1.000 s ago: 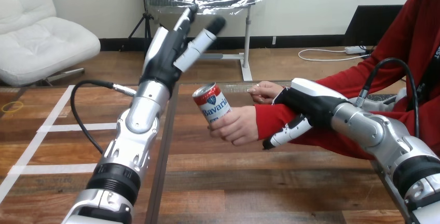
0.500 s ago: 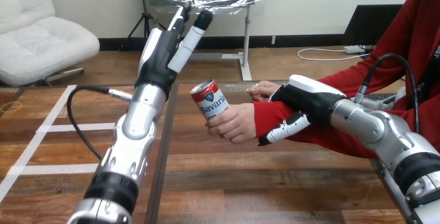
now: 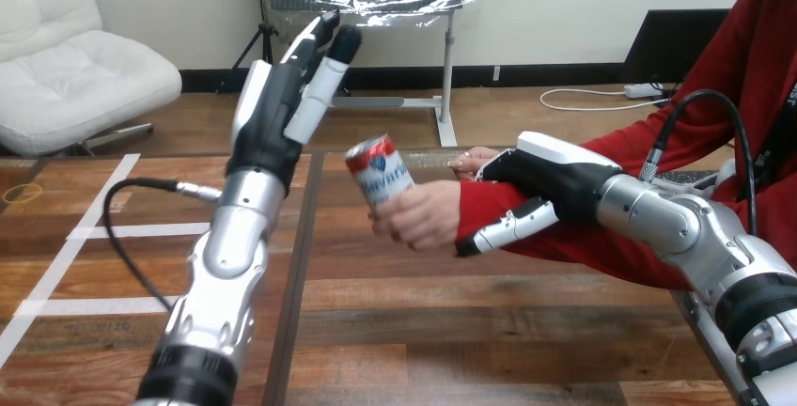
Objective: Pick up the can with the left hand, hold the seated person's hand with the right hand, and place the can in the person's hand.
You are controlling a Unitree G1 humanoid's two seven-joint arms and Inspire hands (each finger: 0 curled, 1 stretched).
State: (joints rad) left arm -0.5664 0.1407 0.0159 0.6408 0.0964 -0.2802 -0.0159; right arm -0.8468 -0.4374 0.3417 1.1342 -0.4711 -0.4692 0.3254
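- Judging the handover as good as done: the can point(image 3: 379, 170) sits tilted in the person's hand point(image 3: 420, 215), whose fingers wrap its lower half, up off the counter point(image 3: 423, 331).
- My left robot hand point(image 3: 274, 117) stands above and to the left of the can, apart from it, with its fingers straight and wide and nothing in them.
- My right robot hand point(image 3: 550, 177) is to the right of the can, on the person's forearm point(image 3: 481, 207) just behind the hand that has the can. Its shell lies over the top of the red sleeve and its fingers point(image 3: 498, 228) reach round the near side and under, so I read it as a clasp on that forearm.
- As I judge it, the can is delivered and only the letting go and drawing back remain.
- The next move, I think, calls for taking my left arm clear of the can without brushing it. Then I would loosen the right clasp gently, so the sleeve isn't tugged and the can isn't jolted.
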